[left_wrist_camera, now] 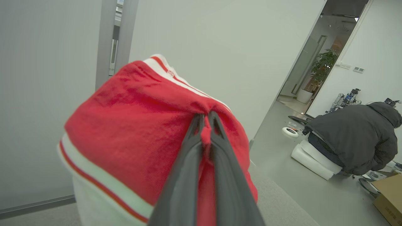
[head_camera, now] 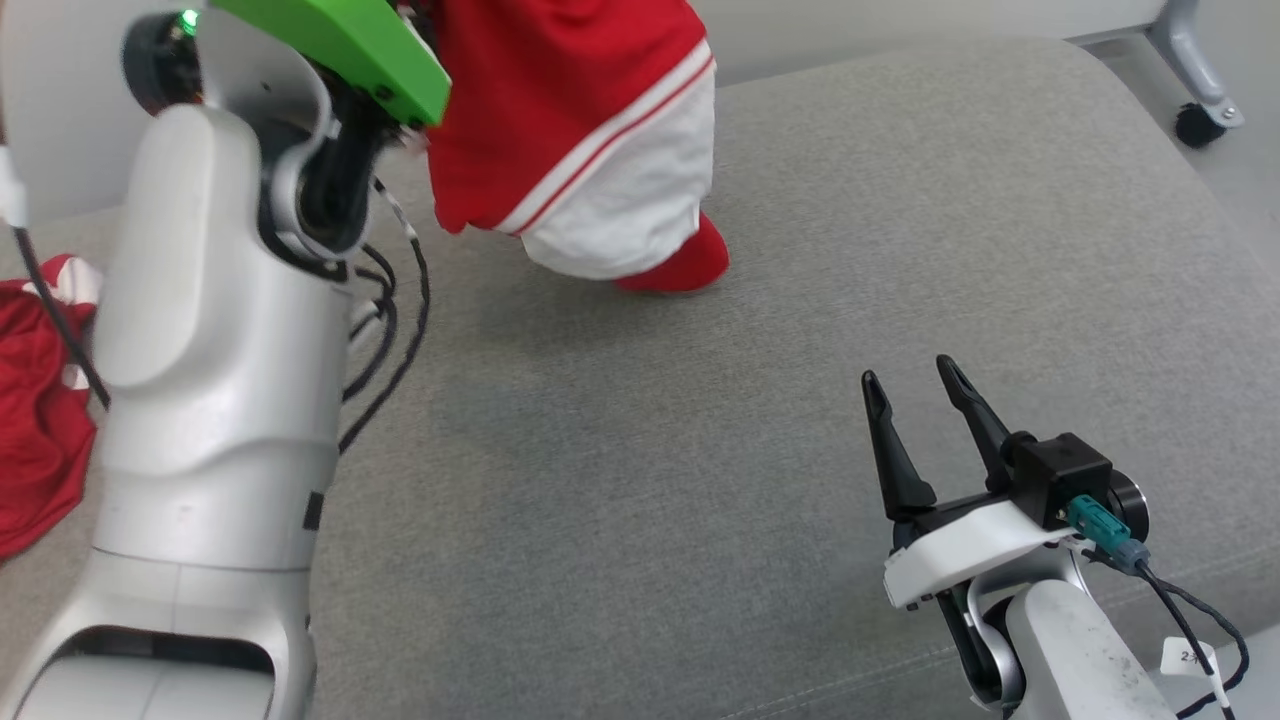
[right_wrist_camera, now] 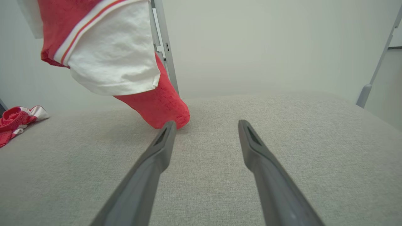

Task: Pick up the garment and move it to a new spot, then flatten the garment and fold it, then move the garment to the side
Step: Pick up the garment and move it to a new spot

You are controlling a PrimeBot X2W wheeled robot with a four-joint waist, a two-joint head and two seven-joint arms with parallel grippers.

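1. Head view: we see the garment [head_camera: 570, 130], red with a white panel and white-red stripes, hanging at top centre from under the green cover [head_camera: 350, 50] on the left arm [head_camera: 220, 350]. Its lowest red end reaches down to the grey fabric counter [head_camera: 700, 450]. The left fingers are hidden here.
2. Head view: the right hand [head_camera: 908, 372] is at lower right above the counter, fingers spread, nothing between them, well apart from the garment. A second red cloth [head_camera: 40, 400] lies at the left edge.
3. Left wrist view: the left hand [left_wrist_camera: 205, 117] is clamped tight on a pinch of the garment's [left_wrist_camera: 132, 125] red fabric, which drapes down to the left. A person in a dark jacket [left_wrist_camera: 355, 138] crouches on the floor at right, near a cardboard box [left_wrist_camera: 389, 194].
4. Right wrist view: the right hand [right_wrist_camera: 206, 123] is wide apart and empty over the counter [right_wrist_camera: 282, 141]. The garment [right_wrist_camera: 110, 56] hangs at upper left, and its red tip seems to touch the counter. The second cloth [right_wrist_camera: 15, 121] lies at far left.
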